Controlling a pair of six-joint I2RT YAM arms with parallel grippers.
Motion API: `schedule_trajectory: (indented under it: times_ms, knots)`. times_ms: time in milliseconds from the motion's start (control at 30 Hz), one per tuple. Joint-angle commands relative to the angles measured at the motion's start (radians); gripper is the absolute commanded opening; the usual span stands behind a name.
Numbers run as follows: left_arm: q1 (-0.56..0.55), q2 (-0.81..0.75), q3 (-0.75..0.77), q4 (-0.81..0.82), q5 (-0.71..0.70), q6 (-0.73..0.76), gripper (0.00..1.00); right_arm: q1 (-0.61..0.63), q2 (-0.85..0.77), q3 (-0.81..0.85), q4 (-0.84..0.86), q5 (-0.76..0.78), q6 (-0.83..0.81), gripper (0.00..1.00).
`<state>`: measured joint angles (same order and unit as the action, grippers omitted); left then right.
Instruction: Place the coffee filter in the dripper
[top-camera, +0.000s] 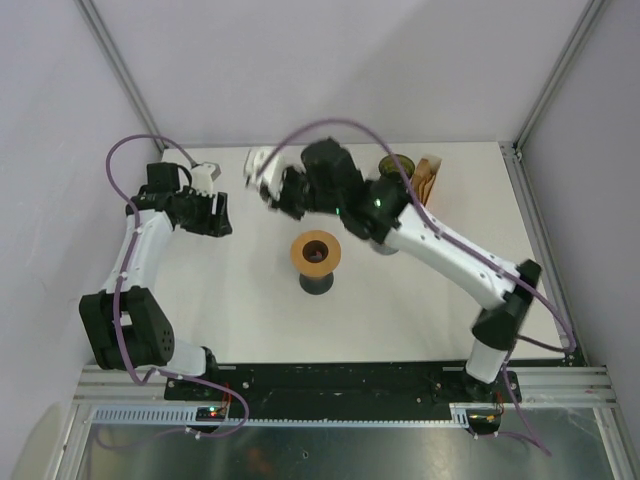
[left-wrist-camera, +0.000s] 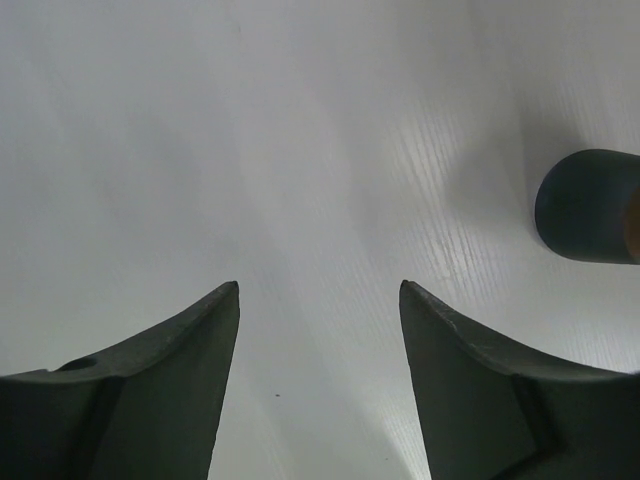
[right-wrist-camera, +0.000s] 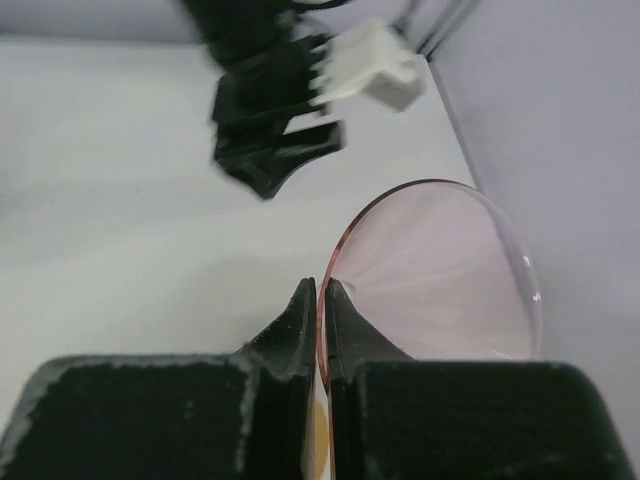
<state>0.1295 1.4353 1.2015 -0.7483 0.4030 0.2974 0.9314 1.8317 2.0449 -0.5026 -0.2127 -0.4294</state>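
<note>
Right claw (top-camera: 271, 190) at white coffee filter (top-camera: 258, 162) (up-left of the orange dripper (top-camera: 316, 252)), left claw (top-camera: 222, 218) just beside

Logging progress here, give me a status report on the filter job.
Right gripper shut on pale cone-shaped coffee filter. Left gripper open, empty. Brown round dripper on black stand, no filter inside, nothing blocking.

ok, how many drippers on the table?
1: the orange dripper mid-table, on a black stand. A dark round container at the back edge is partly hidden.
</note>
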Motion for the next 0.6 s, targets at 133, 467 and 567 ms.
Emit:
schedule_trajectory:
  times_ms: [133,467,567]
  knots:
    - [-0.032,-0.025,0.054,-0.006,0.048,-0.011,0.75,0.249,-0.279,-0.371,0.030,0.359,-0.340,0.00]
    - [-0.105,-0.071,0.067,-0.027,0.043,-0.009,0.78,0.272,-0.312,-0.483,-0.044,0.401,-0.272,0.00]
    - [-0.115,-0.072,0.068,-0.030,0.036,-0.007,0.78,0.259,-0.307,-0.496,-0.030,0.383,-0.264,0.00]
